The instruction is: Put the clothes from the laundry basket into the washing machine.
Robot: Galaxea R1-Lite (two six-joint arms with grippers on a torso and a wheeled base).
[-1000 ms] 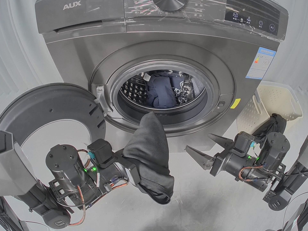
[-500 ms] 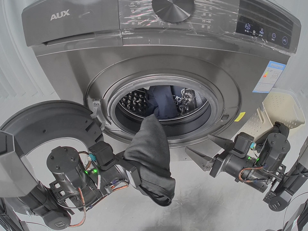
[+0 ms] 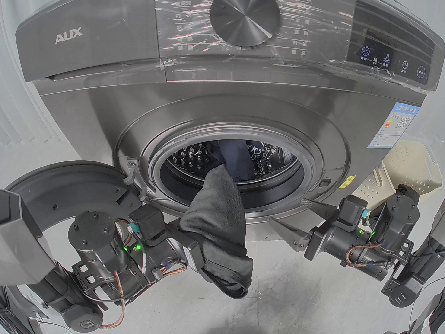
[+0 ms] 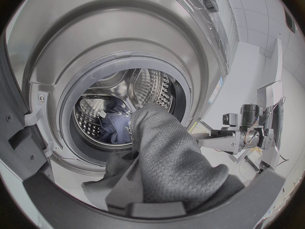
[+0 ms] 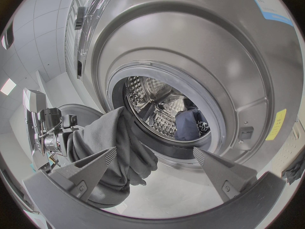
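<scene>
The washing machine (image 3: 222,98) is a big grey metal box with a smooth, shiny front. Crinkly see-through plastic wrap (image 3: 306,38) covers its top panel, where a round flat knob (image 3: 244,15) sits. Its round door (image 3: 69,191) hangs wide open on the robot's left side. Behind the round hole is the shiny drum (image 3: 192,154), dotted with little holes. Some soft dark blue clothes (image 3: 236,156) lie bunched at the bottom of the drum, one of them with white marks on it.

The left gripper (image 3: 185,249) is low in front of the machine, just under the round hole. A dark grey cloth (image 3: 215,219) is draped all over it. The cloth looks bumpy, like a fine net, and it stands up in a point that reaches the rubber ring of the hole. The rest hangs down in floppy folds. The cloth hides how far this gripper is open, so that cannot be told.

The right gripper (image 3: 288,212) is near the bottom right of the machine. Its two pointy grey fingers are spread wide apart and hold nothing.

The laundry basket (image 3: 412,168) stands just beside the machine on the right. It is cream plastic with rows of small holes, and another dark cloth (image 5: 297,167) hangs at its edge.
</scene>
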